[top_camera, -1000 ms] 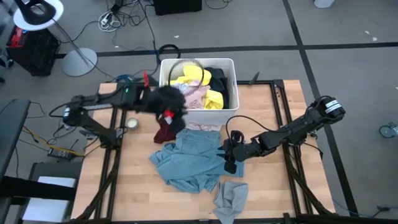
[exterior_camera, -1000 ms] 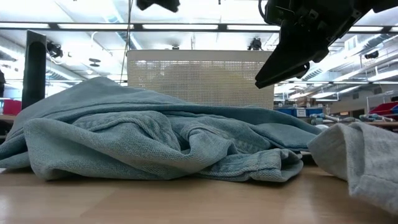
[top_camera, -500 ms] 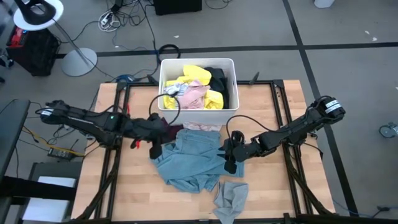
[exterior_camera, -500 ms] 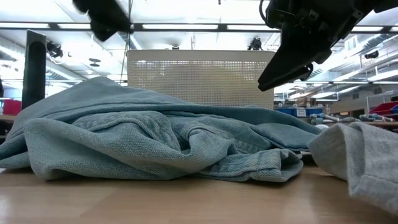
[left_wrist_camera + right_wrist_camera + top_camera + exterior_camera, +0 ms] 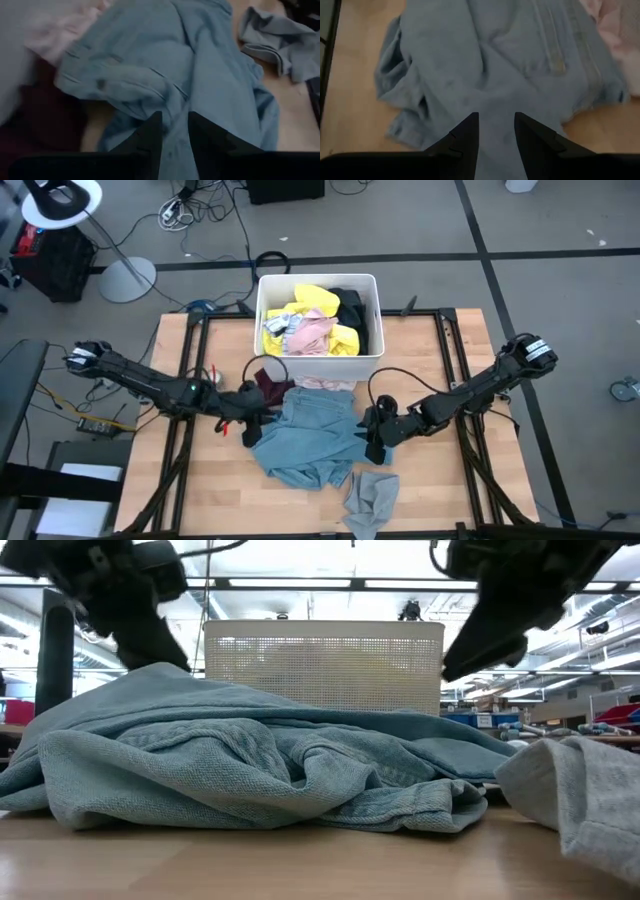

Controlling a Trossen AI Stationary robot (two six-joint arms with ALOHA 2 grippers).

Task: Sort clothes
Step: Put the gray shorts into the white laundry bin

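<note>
A light blue denim garment [image 5: 305, 435] lies crumpled on the middle of the table. A maroon garment [image 5: 268, 385] lies at its far left corner, and a grey one [image 5: 370, 498] lies near the front edge. More clothes, yellow, pink and black, fill the white bin [image 5: 372, 290] at the far edge. My left gripper [image 5: 251, 429] stands open low over the denim's left edge [image 5: 125, 90]. My right gripper [image 5: 373, 444] stands open above the denim's right edge [image 5: 485, 75]. In the low view both grippers hang above the cloth.
A pink piece of cloth [image 5: 325, 385] shows between the bin's front and the denim. Black rails [image 5: 450, 350] run along the table's left and right sides. Bare wood [image 5: 210, 490] lies at the near left and near right.
My left gripper has come down from beside the bin's front left corner, moving toward the near edge, and now hangs low at the denim's left edge. Its fingers have stayed open. The clothes on the table lie as before.
</note>
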